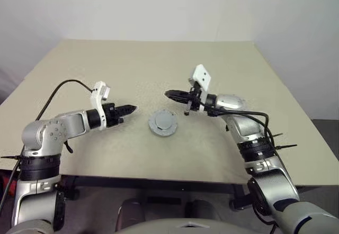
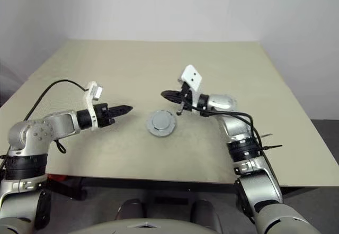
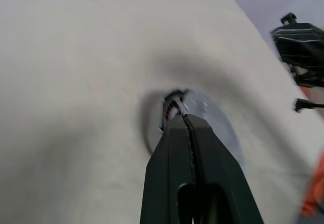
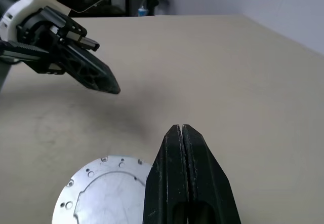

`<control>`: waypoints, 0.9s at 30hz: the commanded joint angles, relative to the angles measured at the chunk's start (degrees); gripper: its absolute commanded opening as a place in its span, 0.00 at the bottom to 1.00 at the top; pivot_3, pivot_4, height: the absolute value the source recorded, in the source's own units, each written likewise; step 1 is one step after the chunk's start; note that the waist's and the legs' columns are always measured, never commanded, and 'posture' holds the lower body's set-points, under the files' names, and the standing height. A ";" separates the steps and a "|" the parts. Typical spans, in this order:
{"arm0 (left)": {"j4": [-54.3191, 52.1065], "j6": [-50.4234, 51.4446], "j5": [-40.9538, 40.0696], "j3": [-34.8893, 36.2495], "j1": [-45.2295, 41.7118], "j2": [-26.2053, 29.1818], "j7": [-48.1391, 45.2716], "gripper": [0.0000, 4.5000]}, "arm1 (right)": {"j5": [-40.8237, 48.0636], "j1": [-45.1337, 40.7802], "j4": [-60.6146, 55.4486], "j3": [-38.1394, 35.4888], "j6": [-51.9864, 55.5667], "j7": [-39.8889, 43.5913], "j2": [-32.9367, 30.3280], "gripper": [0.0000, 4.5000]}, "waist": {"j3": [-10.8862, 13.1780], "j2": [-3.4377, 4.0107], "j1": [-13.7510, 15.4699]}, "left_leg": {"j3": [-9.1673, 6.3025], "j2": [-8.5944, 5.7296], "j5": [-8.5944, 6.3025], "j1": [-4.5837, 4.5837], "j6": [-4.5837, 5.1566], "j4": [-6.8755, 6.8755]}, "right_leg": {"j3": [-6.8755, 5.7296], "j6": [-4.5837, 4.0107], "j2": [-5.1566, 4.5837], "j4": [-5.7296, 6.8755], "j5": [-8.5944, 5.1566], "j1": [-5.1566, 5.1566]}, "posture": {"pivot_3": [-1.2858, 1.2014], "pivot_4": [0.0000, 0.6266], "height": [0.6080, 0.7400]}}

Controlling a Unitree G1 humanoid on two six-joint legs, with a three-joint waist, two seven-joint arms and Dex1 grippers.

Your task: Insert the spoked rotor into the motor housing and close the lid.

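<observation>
A round grey-silver disc, the lid (image 1: 163,122), is lying flat on the beige table (image 1: 159,64), near the middle of the front half, between the two arms. From the head views its top is showing a raised centre plate and small lugs around the rim; the right wrist view (image 4: 104,191) is showing a plain silver face with small holes near the edge. Whether the housing is sitting under it cannot be told from above; in the left wrist view some dark and reddish detail is peeking out at the disc's edge just past the fingertips. The left gripper (image 1: 132,108) is hanging above the table just to the left of the disc, pointing toward it, fingers (image 3: 202,153) pressed together and holding nothing. The right gripper (image 1: 168,93) is hanging behind and slightly to the right of the disc, pointing to the left, apart from it, fingers (image 4: 202,173) likewise pressed flat against each other with nothing between them. Neither gripper is touching the disc.
</observation>
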 commanded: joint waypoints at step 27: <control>1.65 -27.14 14.09 -4.92 8.68 -3.26 -10.63 0.00 | -2.73 2.41 6.82 5.13 -12.72 6.97 1.76 0.27 | 0.00 0.03 -0.27 | 0.05 0.02 -0.09 0.06 0.15 -0.04 | 0.05 0.00 0.02 0.05 0.00 -0.04 | 0.52 0.00 1.00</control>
